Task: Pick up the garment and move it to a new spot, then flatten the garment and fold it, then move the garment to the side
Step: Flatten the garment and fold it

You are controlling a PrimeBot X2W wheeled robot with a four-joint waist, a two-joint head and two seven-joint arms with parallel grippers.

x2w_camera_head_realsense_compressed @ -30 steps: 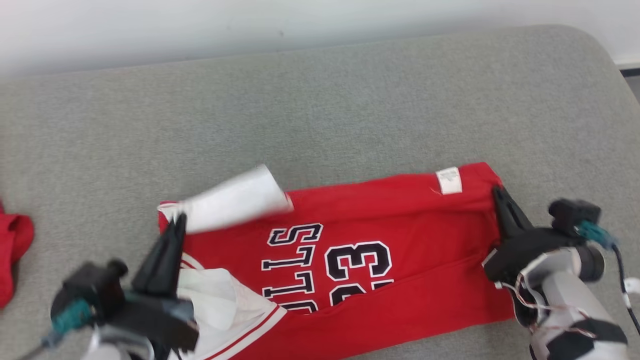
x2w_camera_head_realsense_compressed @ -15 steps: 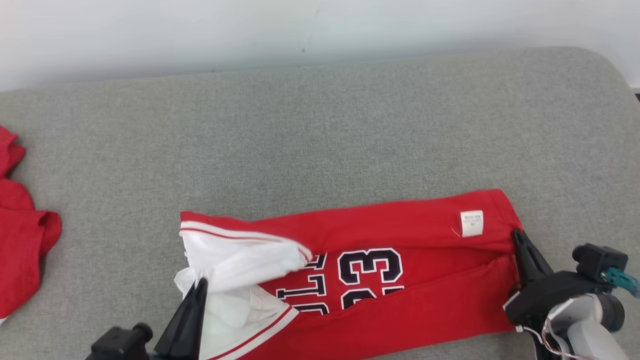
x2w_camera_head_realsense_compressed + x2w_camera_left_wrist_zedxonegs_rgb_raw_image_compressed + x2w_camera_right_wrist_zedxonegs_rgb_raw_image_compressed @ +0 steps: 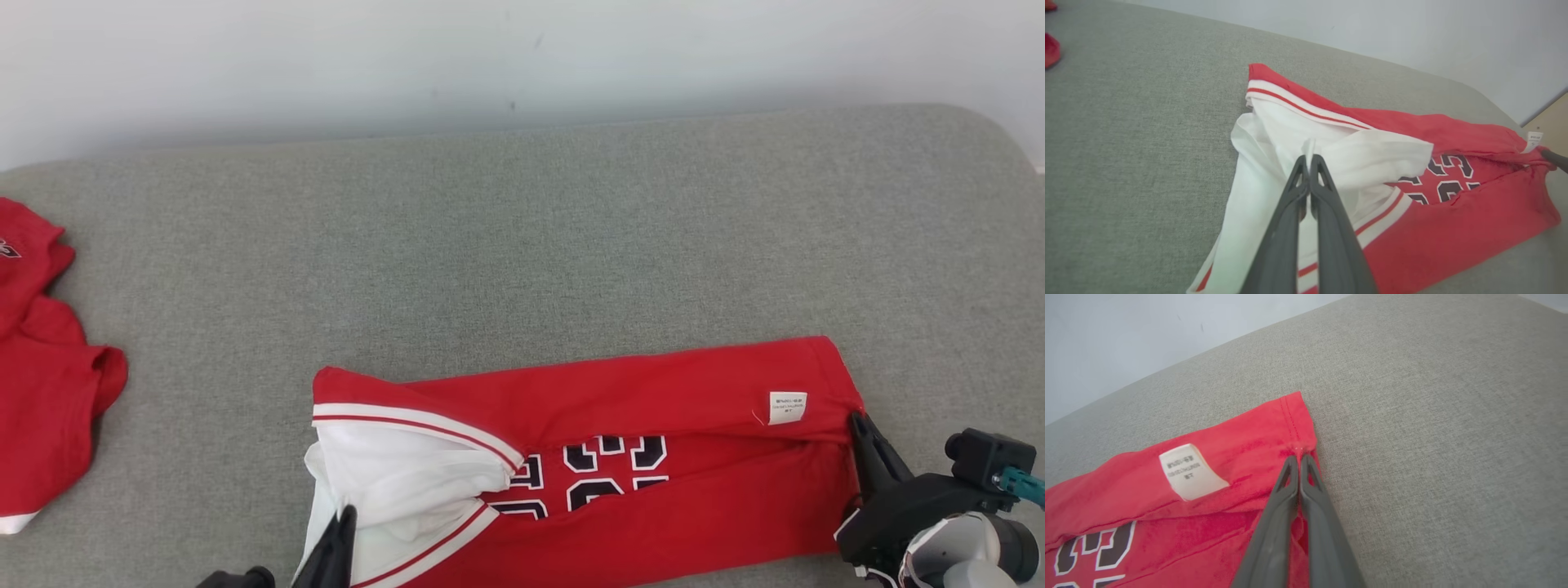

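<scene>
Red cotton jersey with white sleeves, half folded, pinched at both ends.
It lies toward 6 o'clock on the grey fabric-covered table top. My left gripper is clenched on white sleeve cloth at 7 o'clock, my right gripper on the red hem corner at 4 o'clock. If I pull unevenly, the fold may open or a pinch slip.
</scene>
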